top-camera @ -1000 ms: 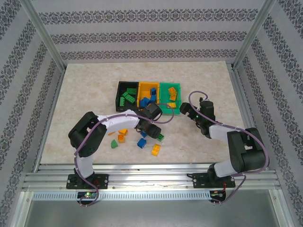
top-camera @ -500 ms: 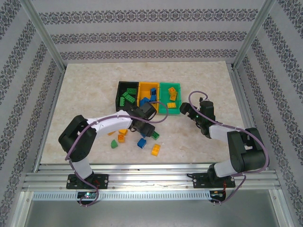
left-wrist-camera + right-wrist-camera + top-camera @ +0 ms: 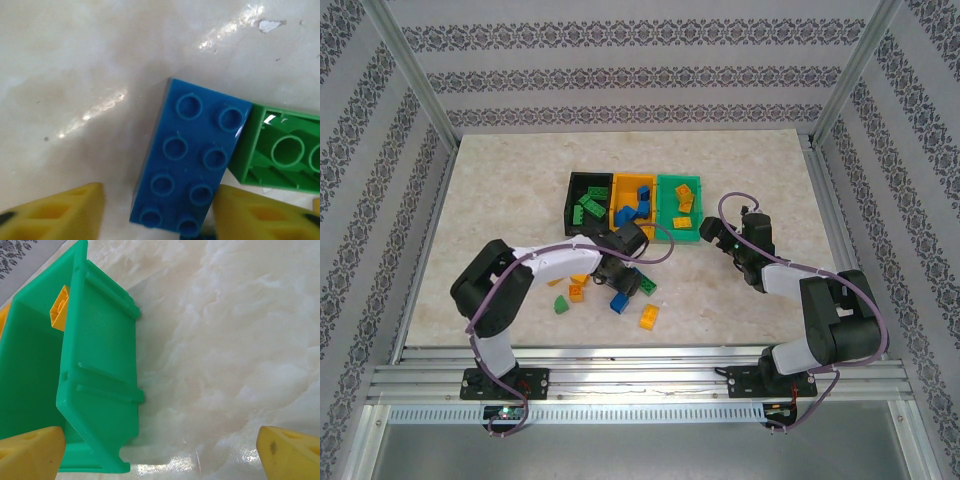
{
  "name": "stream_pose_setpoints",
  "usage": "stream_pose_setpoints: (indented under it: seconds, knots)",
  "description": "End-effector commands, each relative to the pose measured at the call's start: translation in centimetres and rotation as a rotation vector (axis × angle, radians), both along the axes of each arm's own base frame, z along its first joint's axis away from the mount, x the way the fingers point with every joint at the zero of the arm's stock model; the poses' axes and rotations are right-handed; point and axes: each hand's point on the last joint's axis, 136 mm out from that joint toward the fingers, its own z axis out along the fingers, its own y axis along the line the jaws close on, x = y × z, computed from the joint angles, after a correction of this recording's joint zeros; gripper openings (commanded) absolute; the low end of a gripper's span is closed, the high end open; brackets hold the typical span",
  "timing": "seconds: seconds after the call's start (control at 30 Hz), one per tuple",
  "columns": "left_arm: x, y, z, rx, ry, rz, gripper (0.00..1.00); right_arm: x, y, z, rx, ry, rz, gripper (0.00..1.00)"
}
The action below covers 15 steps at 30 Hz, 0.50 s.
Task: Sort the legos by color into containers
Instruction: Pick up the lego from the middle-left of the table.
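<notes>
A blue eight-stud lego (image 3: 192, 160) lies flat on the table between the yellow fingers of my left gripper (image 3: 159, 205). The right finger (image 3: 260, 215) is against its side, while the left finger (image 3: 60, 215) stands a little off it, so the gripper is open. A green lego (image 3: 285, 152) lies upside down against the blue one. From above, my left gripper (image 3: 628, 277) is low among the loose legos. The black (image 3: 572, 200), yellow-orange (image 3: 616, 197) and green (image 3: 680, 238) containers stand side by side. My right gripper (image 3: 160, 450) is wide open beside the green container (image 3: 100, 390).
Loose on the table near the left gripper are a blue lego (image 3: 620, 301), a green one (image 3: 647, 287), orange ones (image 3: 578, 291) (image 3: 649, 317) and a green sloped one (image 3: 561, 304). Metal frame posts stand at the table's sides.
My left gripper has moved a little left over the loose legos, and its fingers have narrowed around the blue one. The right arm has not moved.
</notes>
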Motion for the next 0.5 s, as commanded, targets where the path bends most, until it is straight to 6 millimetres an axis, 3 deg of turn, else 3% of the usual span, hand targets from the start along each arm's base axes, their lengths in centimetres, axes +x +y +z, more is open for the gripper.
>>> stream_pose_setpoints:
  seconds: [0.0, 0.2, 0.47]
  knots:
    - [0.2, -0.1, 0.1, 0.006, 0.022, -0.018, 0.45, 0.6, 0.5, 1.1, -0.008, -0.033, 0.014, 0.98]
    - [0.6, 0.3, 0.5, 0.03, 0.004, -0.015, 0.28, 0.6, 0.6, 1.1, -0.003, -0.032, 0.017, 0.98]
    - [1.9, 0.9, 2.5, -0.018, -0.049, 0.014, 0.26, 0.6, 0.6, 1.0, -0.002, -0.03, 0.018, 0.98]
